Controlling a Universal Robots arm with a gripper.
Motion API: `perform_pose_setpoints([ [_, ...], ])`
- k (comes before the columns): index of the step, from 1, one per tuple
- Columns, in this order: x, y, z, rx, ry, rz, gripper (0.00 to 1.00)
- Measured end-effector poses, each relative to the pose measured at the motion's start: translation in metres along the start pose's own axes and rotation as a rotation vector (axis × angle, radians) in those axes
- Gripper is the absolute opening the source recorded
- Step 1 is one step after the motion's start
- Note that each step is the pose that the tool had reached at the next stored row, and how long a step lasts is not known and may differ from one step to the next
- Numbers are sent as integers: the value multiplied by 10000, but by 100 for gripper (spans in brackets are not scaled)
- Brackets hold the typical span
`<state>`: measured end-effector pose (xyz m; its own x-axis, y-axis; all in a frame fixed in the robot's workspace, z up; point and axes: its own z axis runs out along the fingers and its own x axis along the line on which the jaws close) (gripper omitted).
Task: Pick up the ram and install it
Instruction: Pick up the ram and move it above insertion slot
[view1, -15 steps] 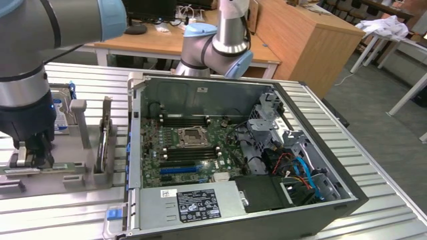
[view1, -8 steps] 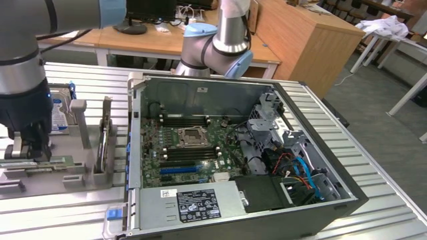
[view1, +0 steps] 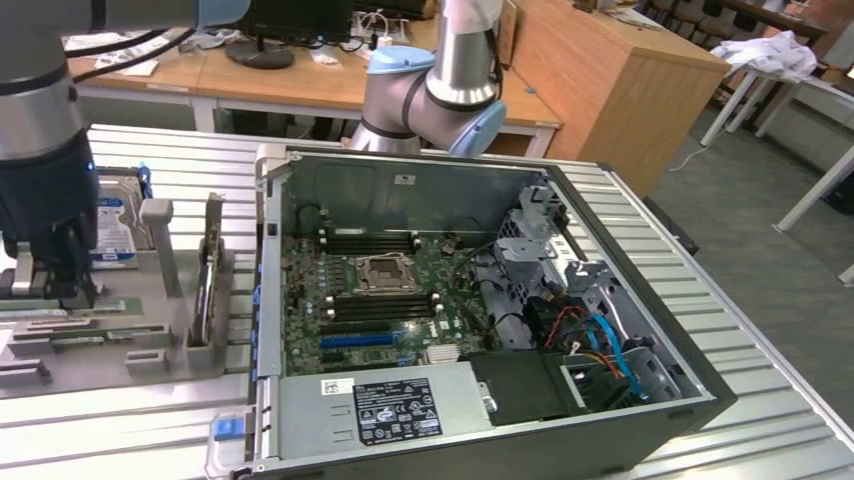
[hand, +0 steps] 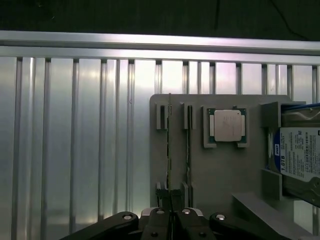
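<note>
The ram (hand: 170, 150) is a thin green stick seen edge-on, held above the grey holder plate (hand: 225, 175). My gripper (hand: 171, 220) is shut on it, with the dark fingers (hand: 159, 220) pressed together around the board. A second stick like it (hand: 188, 150) stands parallel in the neighbouring slot. The gripped ram has left its slot. In the exterior view my gripper (view1: 60, 295) hangs low over the holder plate (view1: 134, 345) at that view's left, beside the open computer case (view1: 667, 400).
A processor chip (hand: 227, 125) lies in a recess beside the sticks, and a blue-labelled hard drive (hand: 300, 155) (view1: 118, 225) stands further along. Inside the case, black memory slots (view1: 380, 243) flank the processor socket (view1: 380, 270). The ribbed metal table (hand: 75, 140) surrounds the plate.
</note>
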<state>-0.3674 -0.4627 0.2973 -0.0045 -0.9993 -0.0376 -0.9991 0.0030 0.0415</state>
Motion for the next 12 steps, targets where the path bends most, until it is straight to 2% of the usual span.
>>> perform_pose_setpoints([
  [12, -9, 10, -233, 0, 0, -4, 12],
])
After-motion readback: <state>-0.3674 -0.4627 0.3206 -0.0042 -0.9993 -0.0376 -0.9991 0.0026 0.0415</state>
